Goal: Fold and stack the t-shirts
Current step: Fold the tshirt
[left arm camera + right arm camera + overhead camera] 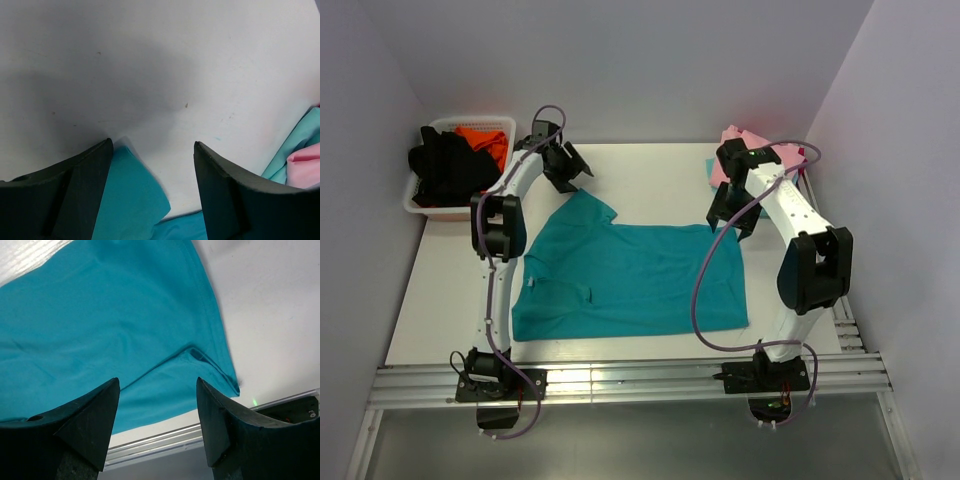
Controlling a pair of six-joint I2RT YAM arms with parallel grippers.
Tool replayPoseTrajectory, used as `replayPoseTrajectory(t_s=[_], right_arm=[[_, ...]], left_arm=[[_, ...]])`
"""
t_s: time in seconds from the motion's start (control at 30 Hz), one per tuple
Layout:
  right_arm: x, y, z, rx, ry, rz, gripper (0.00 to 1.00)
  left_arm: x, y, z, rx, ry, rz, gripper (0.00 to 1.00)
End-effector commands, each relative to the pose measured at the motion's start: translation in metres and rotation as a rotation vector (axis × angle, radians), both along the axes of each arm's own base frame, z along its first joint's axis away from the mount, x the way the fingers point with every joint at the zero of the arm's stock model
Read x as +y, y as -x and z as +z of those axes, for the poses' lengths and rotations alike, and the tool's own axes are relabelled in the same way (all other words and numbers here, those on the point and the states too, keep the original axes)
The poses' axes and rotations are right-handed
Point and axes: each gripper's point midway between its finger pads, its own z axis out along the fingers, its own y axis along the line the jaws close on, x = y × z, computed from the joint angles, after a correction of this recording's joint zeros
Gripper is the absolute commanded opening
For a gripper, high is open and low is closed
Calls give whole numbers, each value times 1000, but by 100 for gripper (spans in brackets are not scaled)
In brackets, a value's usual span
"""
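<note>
Teal tee [630, 280] lies flat on the table [650, 170], folding barely started I'd say. Left gripper [566, 166] hangs near its 11 o'clock sleeve, right gripper [730, 212] by the 2 o'clock corner, both jaws apart. Next: drop, pinch cloth.

Soft overhead light keeps every view bright, a broad grey shadow pools upper left on the white surface [225, 60] in the left wrist view, glare streaks the metal rail [620, 380] along the top view's bottom, and the close black fingers [75, 200] blur.
</note>
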Motion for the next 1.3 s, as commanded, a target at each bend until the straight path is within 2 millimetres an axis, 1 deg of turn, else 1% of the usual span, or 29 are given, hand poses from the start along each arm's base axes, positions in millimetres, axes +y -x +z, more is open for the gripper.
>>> replayPoseTrajectory(t_s=[0.0,0.03,0.07,0.13,0.17,0.3,0.33,0.37,0.4,0.43,0.47,0.5,0.57,0.63,0.67,0.7,0.73,0.77,0.8,0.83,0.9,0.97,1.03,1.07,1.1,1.17,1.2,1.23,1.27], right_arm=[[-3,-7,10,-24,24,14,70],[-3,-8,10,-26,24,15,70],[-4,-7,10,-26,28,16,70],[-6,-5,8,-20,33,21,70],[-7,-4,8,-23,35,20,70],[-10,2,0,-12,34,13,70],[-12,5,-3,-2,36,9,69],[-11,5,-2,-8,35,10,69],[-11,6,-4,-7,32,9,70],[-11,8,-6,-1,30,7,69],[-11,7,-7,-5,26,5,70],[-10,7,-8,-2,19,5,69],[-10,7,-11,6,17,1,69],[-9,6,-10,0,11,-1,69],[-8,5,-10,0,11,0,69],[-8,5,-10,2,9,-1,69],[-9,4,-9,-1,12,-3,69],[-9,4,-8,-1,14,3,69],[-9,4,-8,-1,17,1,69],[-10,4,-7,-3,20,0,69],[-10,5,-6,-1,21,0,69],[-11,7,-7,-2,23,-2,69],[-13,9,-8,3,22,-5,69],[-13,9,-9,2,21,-6,69],[-13,10,-9,3,21,-6,68],[-15,10,-12,4,22,-6,67],[-14,11,-13,8,19,-6,66],[-14,11,-15,13,19,-5,64],[-14,9,-15,9,17,-2,63]], left_arm=[[24,23,-20,76,-114,-15,72],[30,26,-21,81,-134,-14,72],[33,27,-15,71,-150,-16,73],[41,34,-14,73,-198,-34,74],[42,35,-5,56,-207,-40,74],[53,49,-10,84,-284,-89,72],[57,55,-14,108,-301,-96,72],[59,57,-12,102,-324,-99,72],[60,66,-20,123,-338,-119,72],[59,64,-21,101,-344,-123,72],[59,64,-18,87,-352,-124,72],[56,68,-24,93,-359,-137,72],[53,66,-29,84,-367,-147,73],[45,62,-28,61,-378,-171,73],[41,61,-33,66,-380,-183,73],[32,58,-31,47,-373,-203,74],[28,56,-31,41,-368,-208,74],[25,56,-35,46,-364,-214,74],[21,52,-32,34,-360,-216,74],[20,52,-38,44,-362,-217,74],[16,52,-39,44,-369,-231,73],[17,54,-48,56,-397,-240,72],[12,61,-56,73,-422,-266,65],[16,64,-63,84,-455,-265,62],[13,69,-69,98,-465,-276,58],[15,75,-76,115,-481,-273,50],[16,79,-81,129,-487,-270,41],[17,81,-84,135,-494,-268,37],[21,83,-86,145,-513,-259,27]])
